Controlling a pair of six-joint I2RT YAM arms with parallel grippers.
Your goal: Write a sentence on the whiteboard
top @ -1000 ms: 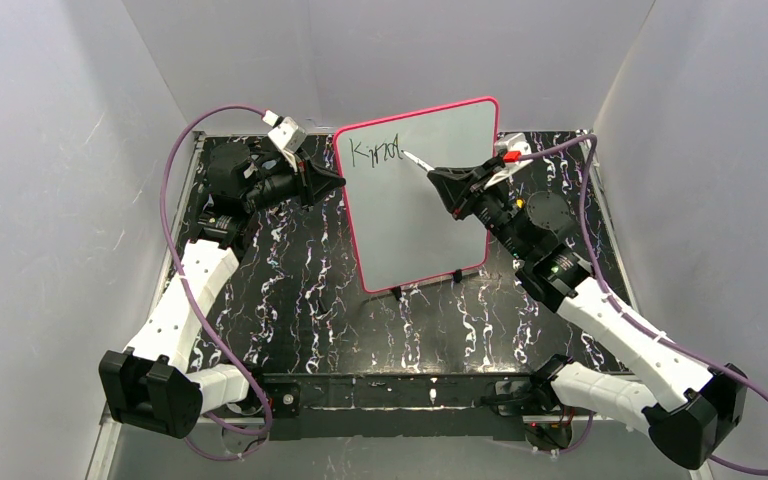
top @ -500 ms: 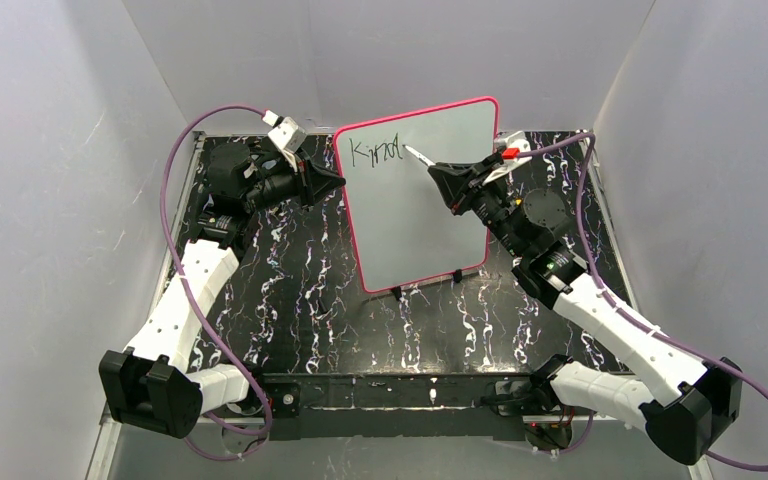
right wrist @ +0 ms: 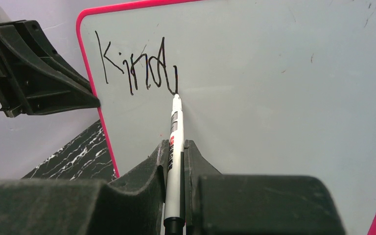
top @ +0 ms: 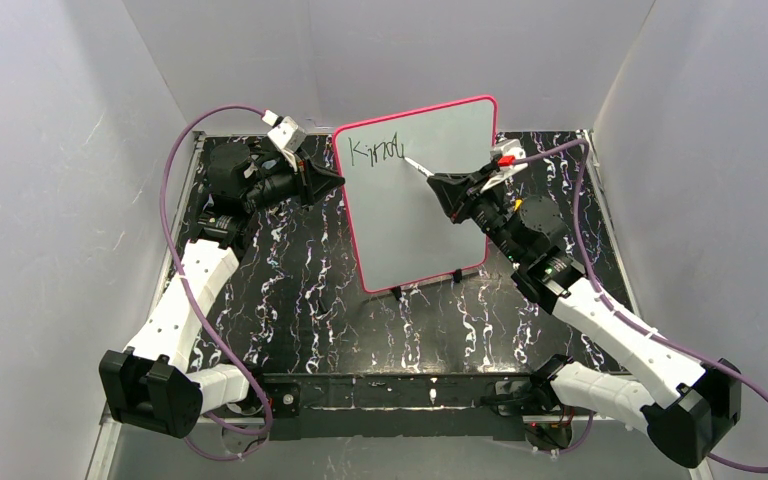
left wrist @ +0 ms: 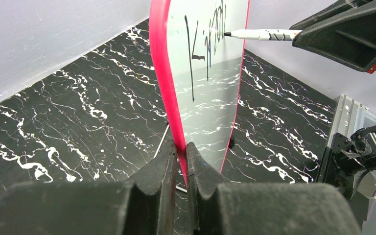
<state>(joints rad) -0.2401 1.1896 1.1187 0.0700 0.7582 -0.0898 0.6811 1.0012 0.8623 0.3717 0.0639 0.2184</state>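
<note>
1. Since a second ago, the marker (right wrist: 176, 117) tip has added one stroke after "Kind" in the sentence (right wrist: 137, 68)
2. Whiteboard (top: 430, 210) stands upright at the tabletop's (top: 300, 290) 12 o'clock; writing at its 11 o'clock corner
3. Left gripper (left wrist: 181, 147) jaws clamp its 9 o'clock frame; right gripper (right wrist: 176, 146) jaws clamp the marker
4. Advised: light, even tip pressure, letters level toward 3 o'clock

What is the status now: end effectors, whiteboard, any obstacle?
Left end effector shut on whiteboard frame. Right end effector shut on marker, tip on board. Sentence unfinished, reads "Kind". No obstacle seen.
</note>
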